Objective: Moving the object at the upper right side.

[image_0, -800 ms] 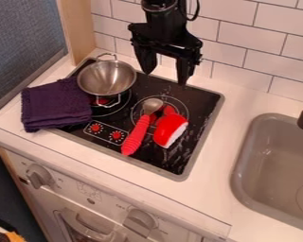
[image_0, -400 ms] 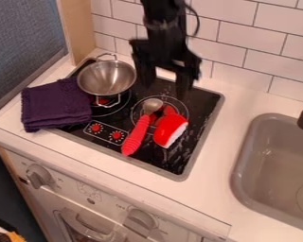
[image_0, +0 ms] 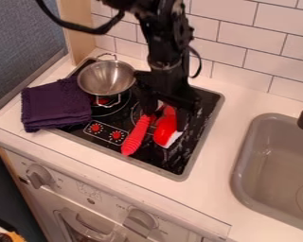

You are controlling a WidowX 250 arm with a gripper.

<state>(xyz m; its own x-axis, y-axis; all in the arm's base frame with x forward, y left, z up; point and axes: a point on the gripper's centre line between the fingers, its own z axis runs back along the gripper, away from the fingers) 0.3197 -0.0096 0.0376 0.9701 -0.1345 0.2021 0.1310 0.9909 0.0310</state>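
Across the table (image_0: 225, 189), take the stove (image_0: 206, 106) as the reference for all positions. The claw (image_0: 166, 119) is low over the stove's central burner, its fingers set wide, one at each side of the item zone; no grip is evident. The purple cloth (image_0: 56, 105) overlaps the stove's left edge; the metal pot (image_0: 106, 78) sits at its left rear. The red-handled spoon (image_0: 136, 136) lies on the stove's central part.

Just right of the spoon, on the stove, is the red-and-white object (image_0: 165, 133), judged to be the task item. Expected handling: light, fairly stiff, not fragile; material cannot be confirmed. The rounded red side may be slippery and could roll the item out under a shallow grip. Recommended hold: across the narrow width, at mid-body, fingers seated low on opposing sides. Caution: the adjacent spoon may be caught in the same closure; offset to the right before closing.
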